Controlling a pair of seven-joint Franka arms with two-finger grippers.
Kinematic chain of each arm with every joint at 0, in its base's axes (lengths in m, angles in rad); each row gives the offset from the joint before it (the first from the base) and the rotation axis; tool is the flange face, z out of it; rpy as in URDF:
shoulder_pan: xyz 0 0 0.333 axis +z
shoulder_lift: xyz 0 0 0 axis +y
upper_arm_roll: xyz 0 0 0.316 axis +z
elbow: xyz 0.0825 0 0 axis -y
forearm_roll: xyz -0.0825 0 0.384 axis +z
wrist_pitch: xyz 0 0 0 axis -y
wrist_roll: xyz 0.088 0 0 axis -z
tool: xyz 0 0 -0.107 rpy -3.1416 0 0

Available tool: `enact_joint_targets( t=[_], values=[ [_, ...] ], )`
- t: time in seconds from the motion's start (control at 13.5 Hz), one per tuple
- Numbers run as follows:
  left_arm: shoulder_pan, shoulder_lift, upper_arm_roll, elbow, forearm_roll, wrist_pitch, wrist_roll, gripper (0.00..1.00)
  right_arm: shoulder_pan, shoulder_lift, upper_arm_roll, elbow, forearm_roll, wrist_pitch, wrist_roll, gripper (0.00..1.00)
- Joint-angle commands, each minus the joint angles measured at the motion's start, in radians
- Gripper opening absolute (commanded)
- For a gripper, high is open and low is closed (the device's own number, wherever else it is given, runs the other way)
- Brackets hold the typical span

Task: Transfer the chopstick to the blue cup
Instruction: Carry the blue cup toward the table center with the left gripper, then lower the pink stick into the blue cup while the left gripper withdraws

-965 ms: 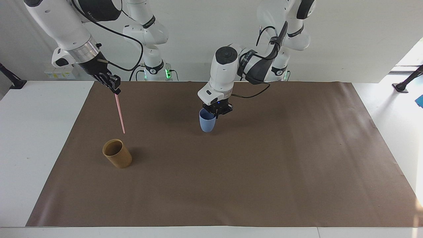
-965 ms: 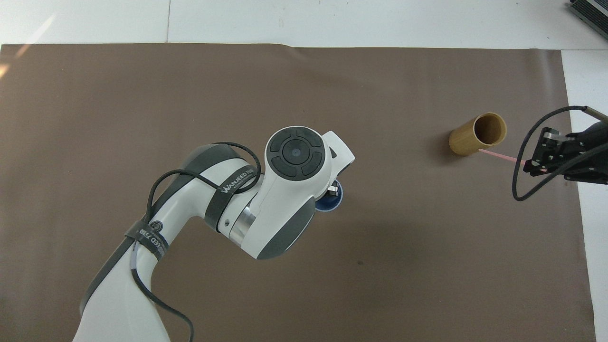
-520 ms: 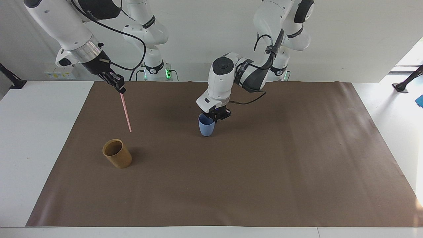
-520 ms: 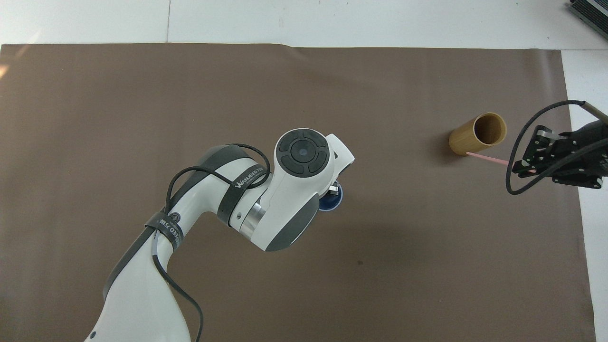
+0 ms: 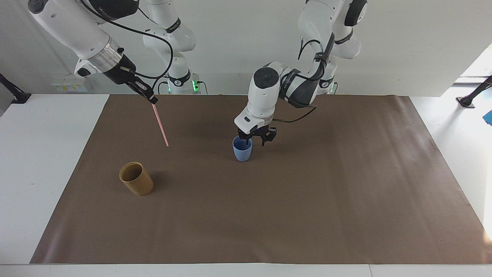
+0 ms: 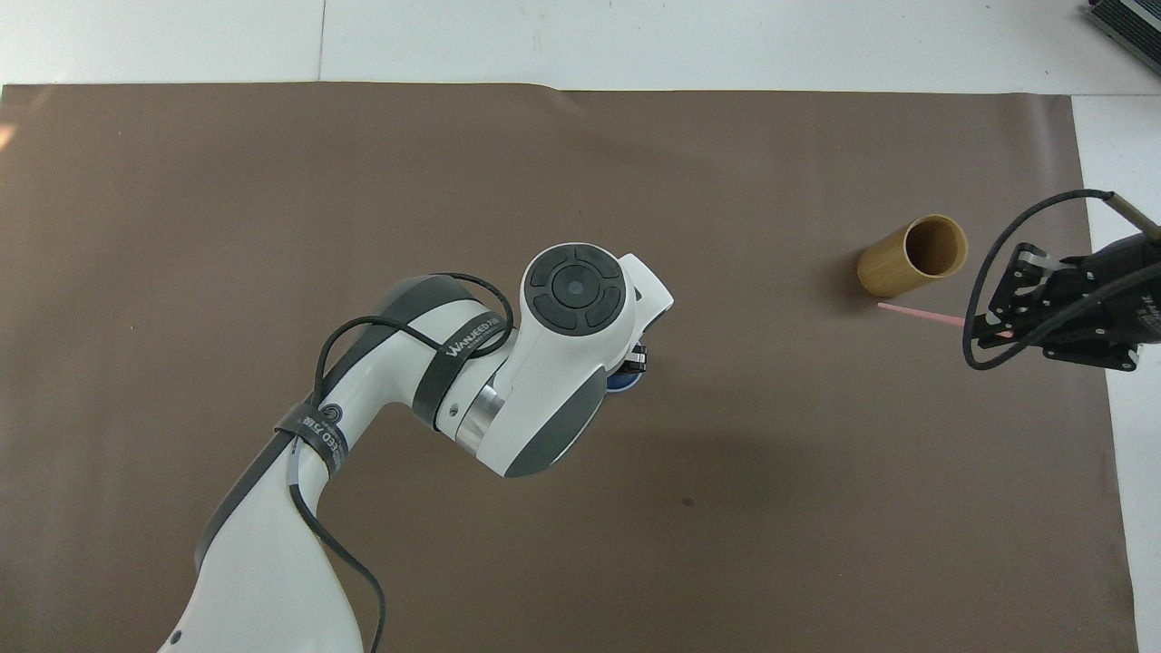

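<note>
The chopstick [image 5: 160, 125] is pinched aloft by the right gripper [image 5: 153, 101] near the brown mat's [image 5: 307, 215] edge, while the blue cup [image 5: 242, 149] mid-mat is straddled by the spread left gripper [image 5: 255, 139].

tan cup [image 5: 136, 179] upright on brown mat [image 5: 307, 215], white table [image 5: 38, 173].

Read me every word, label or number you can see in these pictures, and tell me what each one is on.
"WANJEED": on the black strap round the left arm, overhead view; the letters after it are unreadable.
Lower strap on that arm: print too blurred to read.
Right arm's black cover: white print, too blurred.
Blue cup, tan cup: no text.
</note>
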Motion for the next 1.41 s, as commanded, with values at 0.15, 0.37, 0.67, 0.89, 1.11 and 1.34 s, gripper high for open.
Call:
enact_joint_targets(
  t=[0.15,0.37,0.67,0.89,1.11,1.34],
  values=[
    [0.170,-0.158,0.010,-0.017,0.021,-0.118,0.045,1.00,0.025,-0.019,0.025,-0.020,0.191,0.037,0.166,0.00],
    [0.321,-0.215,0.010,-0.023,0.021,-0.221,0.268,1.00,0.141,-0.010,0.027,-0.050,0.227,0.119,0.273,0.00],
    [0.491,-0.305,0.010,-0.025,0.020,-0.325,0.550,1.00,0.244,-0.007,0.028,-0.131,0.233,0.218,0.319,0.00],
    [0.559,-0.373,0.013,-0.017,0.020,-0.396,0.671,1.00,0.274,-0.003,0.028,-0.187,0.274,0.248,0.321,0.00],
    [0.567,-0.423,0.015,-0.002,0.021,-0.443,0.694,1.00,0.298,0.030,0.028,-0.211,0.276,0.311,0.319,0.00],
    [0.557,-0.472,0.010,0.006,0.026,-0.508,0.693,1.00,0.325,0.065,0.030,-0.245,0.277,0.382,0.313,0.00]
  ],
)
